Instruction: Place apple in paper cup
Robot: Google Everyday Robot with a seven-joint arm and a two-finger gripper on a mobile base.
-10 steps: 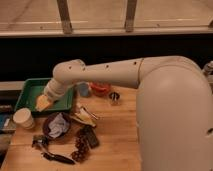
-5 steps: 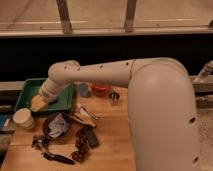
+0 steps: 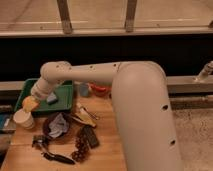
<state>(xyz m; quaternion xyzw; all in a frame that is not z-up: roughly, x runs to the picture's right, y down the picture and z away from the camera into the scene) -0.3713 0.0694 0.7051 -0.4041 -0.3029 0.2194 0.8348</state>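
My yellow-orange gripper (image 3: pixel 28 104) hangs at the tip of my white arm, over the left edge of the green tray. My gripper (image 3: pixel 33 101) is shut, with no fruit in it. The white paper cup (image 3: pixel 22 119) stands upright on the wooden table, just below and slightly left of the gripper, a small gap apart.
The green tray (image 3: pixel 65 98) holds a pale item. A small grey-blue cup (image 3: pixel 84 90) and a red-orange bowl (image 3: pixel 100 90) stand behind. A dark bowl with a cloth (image 3: pixel 56 125), a dark block (image 3: pixel 90 136) and a black-handled tool (image 3: pixel 56 157) lie in front.
My gripper has moved leftward and a little down, from over the tray's middle to its left edge, close above the paper cup.
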